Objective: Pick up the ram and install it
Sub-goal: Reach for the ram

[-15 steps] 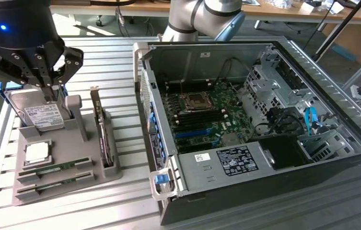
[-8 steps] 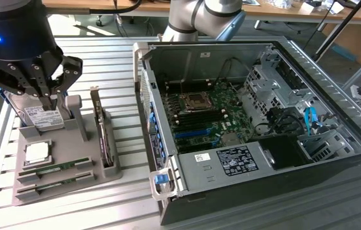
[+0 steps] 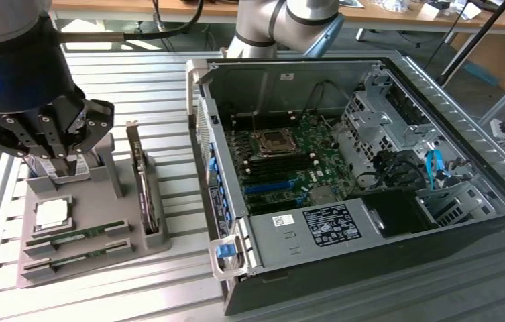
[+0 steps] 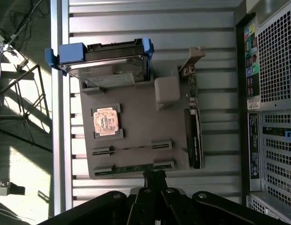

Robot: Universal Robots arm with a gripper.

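While the gripper (image 3: 60, 164) hangs above the grey tray (image 3: 96, 204), its jaws drawn together with nothing seen between them, the ram (image 3: 82, 235) rests in the tray on the slatted desk (image 3: 172, 282). It sits at the exterior view's left of the open case (image 3: 261, 77). A second stick (image 3: 82, 255) lies parallel just beside it, and each is cradled by a small bracket at either end. The CPU (image 3: 53, 213) sits next to them, and a dark card (image 3: 145, 191) stands upright along the tray's edge nearest the case. In the wrist view the closed fingertips (image 4: 155, 177) appear at the tray's ram end, apart from the sticks. The ram is probably very light and stiff along its length, yet thin enough to crack or flex under a twisting load. Its flat faces look smooth and offer little purchase. It appears to stand on its long edge, so the likeliest hold is across its thickness near mid-length, between the two brackets. The lower contact edge is best left untouched, and pressure on the chips kept gentle. Inside the case the motherboard (image 3: 302, 157) lies exposed.
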